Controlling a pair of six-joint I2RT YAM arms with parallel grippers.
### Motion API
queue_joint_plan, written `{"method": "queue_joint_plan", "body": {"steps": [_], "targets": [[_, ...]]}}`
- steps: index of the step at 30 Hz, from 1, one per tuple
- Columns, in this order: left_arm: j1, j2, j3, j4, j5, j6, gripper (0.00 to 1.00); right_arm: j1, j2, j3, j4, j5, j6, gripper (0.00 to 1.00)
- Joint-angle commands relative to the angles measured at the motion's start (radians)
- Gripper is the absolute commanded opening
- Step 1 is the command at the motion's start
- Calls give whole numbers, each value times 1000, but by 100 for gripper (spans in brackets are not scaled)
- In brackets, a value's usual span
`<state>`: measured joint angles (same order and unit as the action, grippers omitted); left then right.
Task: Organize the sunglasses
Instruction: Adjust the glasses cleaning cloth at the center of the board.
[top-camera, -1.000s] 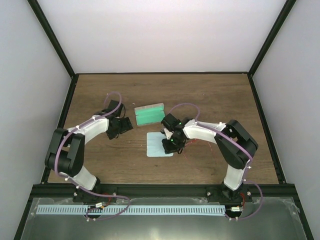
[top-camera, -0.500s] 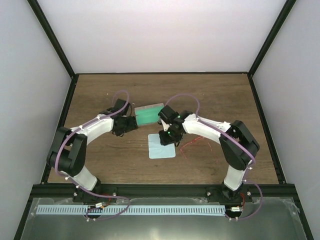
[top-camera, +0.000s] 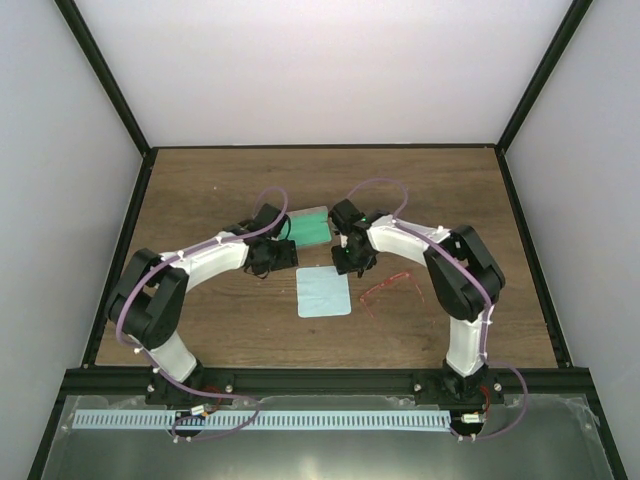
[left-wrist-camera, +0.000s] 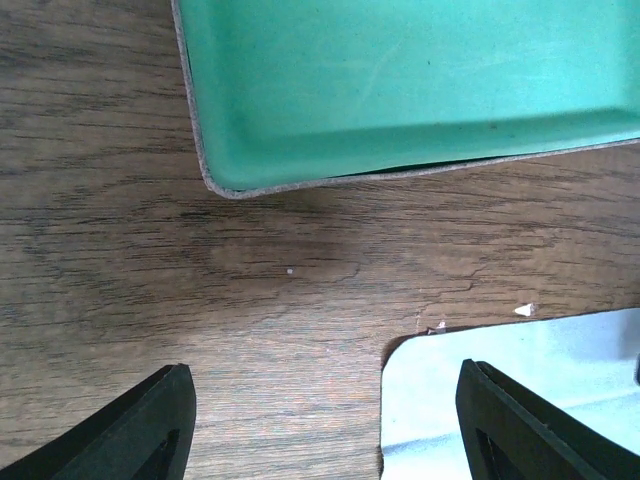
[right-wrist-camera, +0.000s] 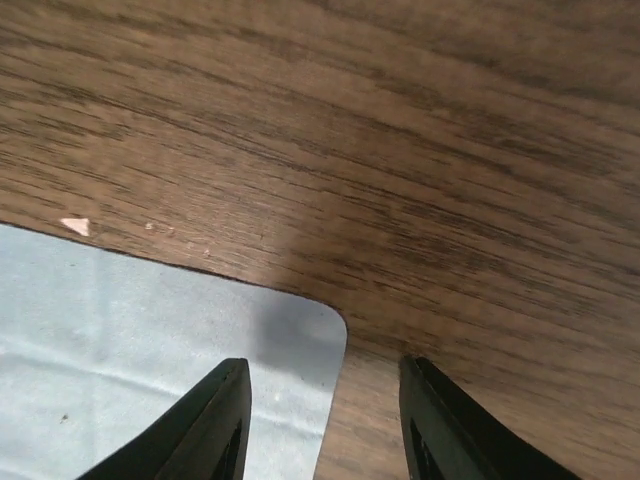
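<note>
The sunglasses (top-camera: 391, 288), a thin red wire frame, lie on the wood to the right of the light-blue cloth (top-camera: 324, 291), with no gripper touching them. Behind the cloth lies the open case (top-camera: 311, 228), green inside. My left gripper (top-camera: 283, 254) hovers between the case's near left corner and the cloth. In the left wrist view it (left-wrist-camera: 325, 430) is open, with the cloth's corner (left-wrist-camera: 520, 390) by the right finger. My right gripper (top-camera: 351, 261) is at the cloth's far right corner. It (right-wrist-camera: 325, 420) is open over that corner (right-wrist-camera: 150, 350) and holds nothing.
The case's grey rim and green lining (left-wrist-camera: 400, 90) fill the top of the left wrist view. Black frame rails (top-camera: 320, 147) edge the wooden table, with white walls behind. Both arms arch inward over the table's middle.
The right gripper has opened and moved back and away from the sunglasses, which now lie free right of the cloth. The left arm has swung right toward the case, its jaws narrowing a little.
</note>
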<state>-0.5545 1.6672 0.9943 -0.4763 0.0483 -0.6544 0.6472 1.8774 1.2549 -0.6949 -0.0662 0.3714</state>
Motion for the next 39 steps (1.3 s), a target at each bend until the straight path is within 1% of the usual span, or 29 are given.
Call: {"method": "queue_joint_plan", "body": {"steps": [1,7,12,20,27,31,39], "targets": [[1,-1,-2,12,-14,-4,73,6,43,59,13,25,-25,41],[1,-7,-12,15,-13,-10,72,6,80,77,11,22,-30,36],[1,-9,-13,7,-23,-8,72,6,86,70,4,24,-28,29],[2,2,-10,8,-30,-5,72,6,86,57,0,17,-29,14],[2,11,-9,8,-30,-7,73,6,83,55,-6,-1,-29,7],[2,17,-7,12,-29,-8,73,6,80,52,-9,0,-29,1],[2,14,-3,11,-28,-7,73,6,34,80,-24,1,-19,1]]}}
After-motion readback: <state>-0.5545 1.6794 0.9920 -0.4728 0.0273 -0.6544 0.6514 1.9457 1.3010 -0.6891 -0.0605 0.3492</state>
